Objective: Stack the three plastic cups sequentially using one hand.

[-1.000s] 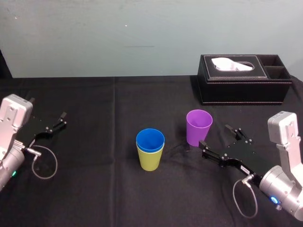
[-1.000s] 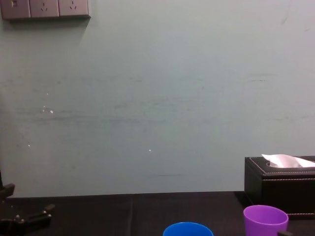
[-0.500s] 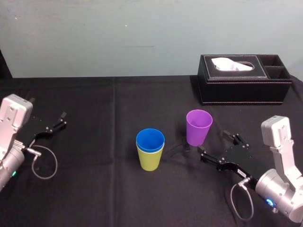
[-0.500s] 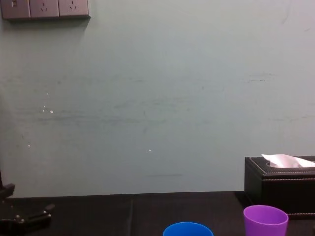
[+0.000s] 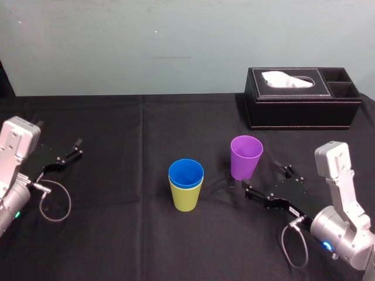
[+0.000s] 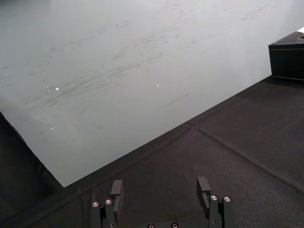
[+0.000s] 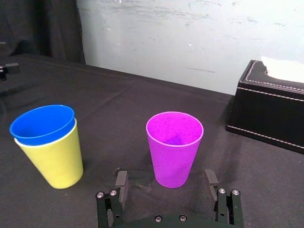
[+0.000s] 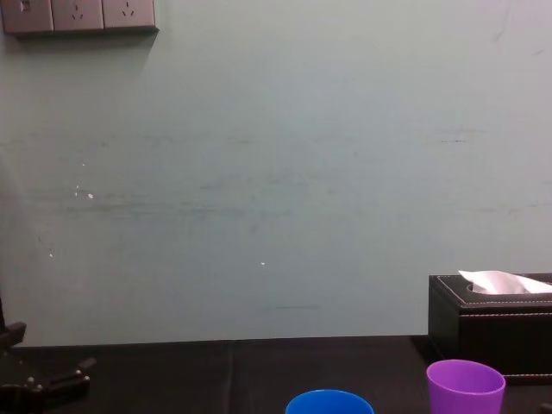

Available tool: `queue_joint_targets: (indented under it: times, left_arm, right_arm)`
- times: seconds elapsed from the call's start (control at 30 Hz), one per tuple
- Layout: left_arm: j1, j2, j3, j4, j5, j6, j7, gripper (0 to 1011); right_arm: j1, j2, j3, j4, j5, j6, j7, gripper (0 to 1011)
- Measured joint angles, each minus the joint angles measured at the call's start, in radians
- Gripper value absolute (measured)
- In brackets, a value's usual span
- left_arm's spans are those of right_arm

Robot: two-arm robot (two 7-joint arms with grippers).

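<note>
A blue cup (image 5: 186,172) sits nested inside a yellow-green cup (image 5: 186,199) at the table's middle; both also appear in the right wrist view, blue cup (image 7: 42,124) and yellow-green cup (image 7: 57,161). To their right the purple cup (image 5: 246,157) (image 7: 175,147) stands upright and alone. My right gripper (image 5: 265,179) (image 7: 165,183) is open and low over the cloth, just on the near side of the purple cup, which sits in line with the gap between the fingers without touching them. My left gripper (image 5: 66,153) (image 6: 160,189) rests open at the far left.
A black tissue box (image 5: 302,96) (image 7: 273,109) stands at the back right, behind the purple cup. Black cloth (image 5: 135,234) covers the table, and a pale wall closes the far edge. The chest view catches the rims of the blue cup (image 8: 329,402) and the purple cup (image 8: 466,386).
My right gripper has drawn slightly nearer to me and lower, staying open on the near side of the purple cup. The cups and the left arm have not moved.
</note>
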Motion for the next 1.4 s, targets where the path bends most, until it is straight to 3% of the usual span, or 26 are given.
queue_joint_targets:
  times: [0.63, 1.4]
  left_arm:
    - [0.000, 0.000, 0.000, 0.000, 0.000, 0.000, 0.000, 1010]
    - [0.000, 0.000, 0.000, 0.000, 0.000, 0.000, 0.000, 1010]
  right_arm:
    - [0.073, -0.032, -0.026, 0.064, -0.026, 0.019, 0.001, 1003]
    - [0.087, -0.057, -0.019, 0.064, -0.032, 0.038, -0.021, 1003]
